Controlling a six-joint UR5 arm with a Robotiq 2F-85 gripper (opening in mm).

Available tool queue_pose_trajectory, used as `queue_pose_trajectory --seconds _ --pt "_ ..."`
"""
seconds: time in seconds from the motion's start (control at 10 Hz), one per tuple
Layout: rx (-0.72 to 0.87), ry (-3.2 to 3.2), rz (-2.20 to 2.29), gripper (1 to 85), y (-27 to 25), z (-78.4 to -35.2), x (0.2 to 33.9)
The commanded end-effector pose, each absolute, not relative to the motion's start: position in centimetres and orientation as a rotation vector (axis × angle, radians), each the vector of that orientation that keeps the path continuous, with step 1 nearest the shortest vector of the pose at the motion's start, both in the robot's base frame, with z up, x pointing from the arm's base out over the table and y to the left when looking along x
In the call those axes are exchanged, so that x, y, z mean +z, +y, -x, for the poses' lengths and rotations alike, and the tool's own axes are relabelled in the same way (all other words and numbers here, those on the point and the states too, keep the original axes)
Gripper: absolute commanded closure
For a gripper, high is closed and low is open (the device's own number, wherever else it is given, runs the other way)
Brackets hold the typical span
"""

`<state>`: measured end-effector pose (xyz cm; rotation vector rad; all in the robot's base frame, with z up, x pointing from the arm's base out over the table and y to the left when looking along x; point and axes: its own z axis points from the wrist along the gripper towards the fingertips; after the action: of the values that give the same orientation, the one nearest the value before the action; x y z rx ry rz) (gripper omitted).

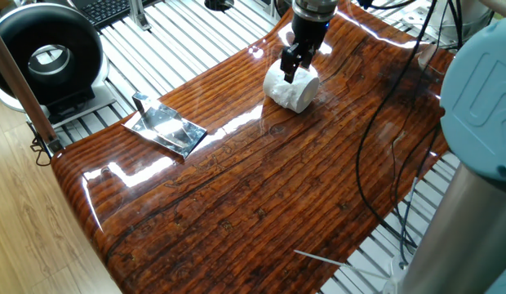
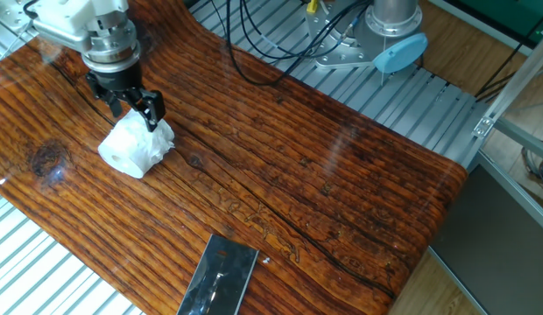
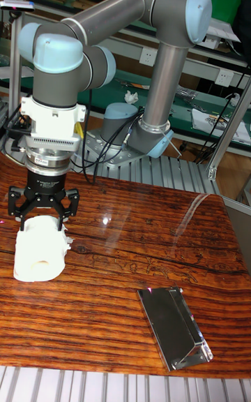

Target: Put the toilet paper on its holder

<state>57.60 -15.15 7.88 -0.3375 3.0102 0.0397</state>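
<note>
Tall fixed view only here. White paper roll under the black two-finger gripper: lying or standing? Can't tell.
Observer: Lying on its side on the wooden table. The other fixed view shows the hole end of the white paper roll facing sideways, below the gripper.
Operator: Where's the holder's peg?
Observer: One fixed view shows the short grey upright peg at the end of the shiny silver plate holder farthest from the roll.
Operator: Anything near that end?
Observer: A black round fan-like device, off the table beyond it.

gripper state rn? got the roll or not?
gripper: open, jaws spread over the top of the toilet paper, not clamped. Roll lies on the table, apart from the holder.
</note>
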Motion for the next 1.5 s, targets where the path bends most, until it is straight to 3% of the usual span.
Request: queue_pose_trajectory --seconds 0.0,1.4 --pt "0.082 2.986 0.343 12.0 -14.4 -58.2 8.0" --pt "0.033 2.931 0.413 13.0 -14.1 -60.6 8.2"
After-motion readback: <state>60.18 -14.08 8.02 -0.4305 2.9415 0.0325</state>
